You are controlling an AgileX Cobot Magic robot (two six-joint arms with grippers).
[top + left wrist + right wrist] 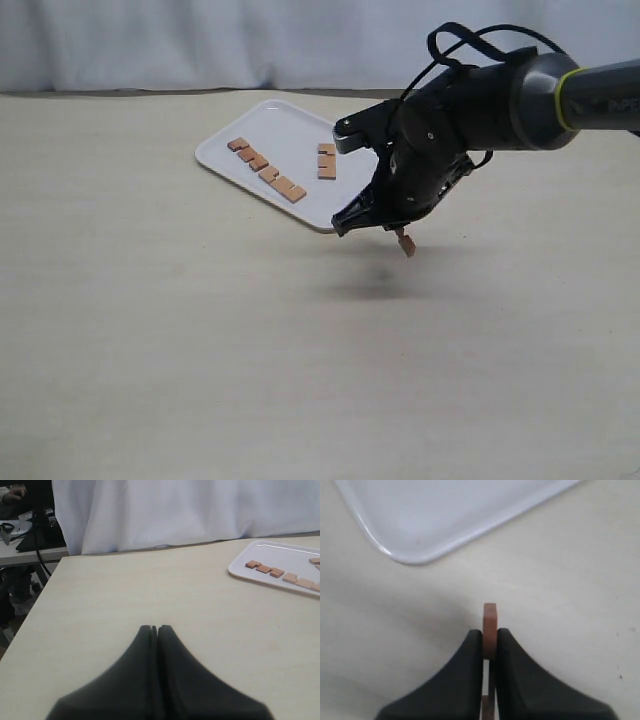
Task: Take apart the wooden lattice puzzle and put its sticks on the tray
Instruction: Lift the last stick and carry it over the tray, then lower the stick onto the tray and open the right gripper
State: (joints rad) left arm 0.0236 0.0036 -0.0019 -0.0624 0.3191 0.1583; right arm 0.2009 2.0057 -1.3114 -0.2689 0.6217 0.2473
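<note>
Right wrist view shows you your right gripper [489,636] clamped on one stick [490,617], held above the table [560,580] just off the tray [415,559] corner. Other sticks [267,170] lie in two rows on the tray. Your left gripper [154,629] is closed, holding nothing.

No readable text anywhere. Only faint lettering on the right arm's grey link [600,98], cut by the frame edge and illegible.
</note>
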